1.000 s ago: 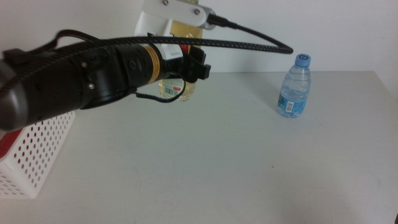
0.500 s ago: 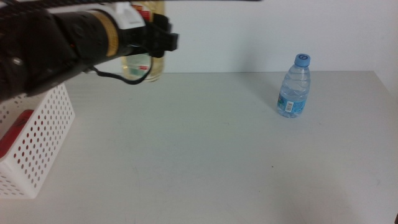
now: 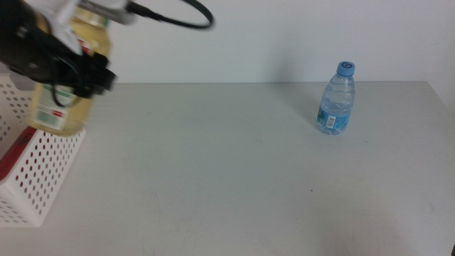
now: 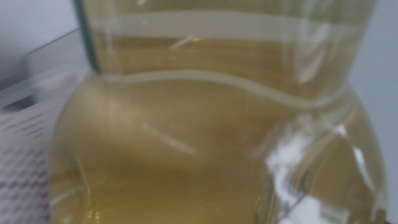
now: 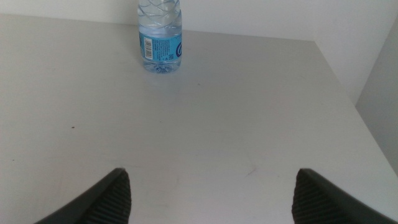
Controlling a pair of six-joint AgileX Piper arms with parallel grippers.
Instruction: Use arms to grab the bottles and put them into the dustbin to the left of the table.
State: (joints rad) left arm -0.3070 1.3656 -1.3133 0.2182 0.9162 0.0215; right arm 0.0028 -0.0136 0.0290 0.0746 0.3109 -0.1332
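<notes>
Yellow juice bottle [image 3: 65, 78] hangs upright, clamped in my left claw [image 3: 75, 67], over the white basket [image 3: 39, 174] at the table's [image 3: 234, 171] left edge. I should carry it fully past the rim before letting go, so it lands beside the red can [image 3: 15, 153] inside. My right claw [image 5: 208, 193], spread apart, waits near; the water bottle [image 3: 335, 99] stands far right.

The juice bottle [image 3: 65, 92] is showing glossy, clear plastic over yellow liquid. The water bottle [image 3: 335, 99] is looking like clear, shiny plastic, the dustbin [image 3: 39, 178] like perforated white plastic, and the table [image 3: 234, 171] is appearing smooth and matt.
</notes>
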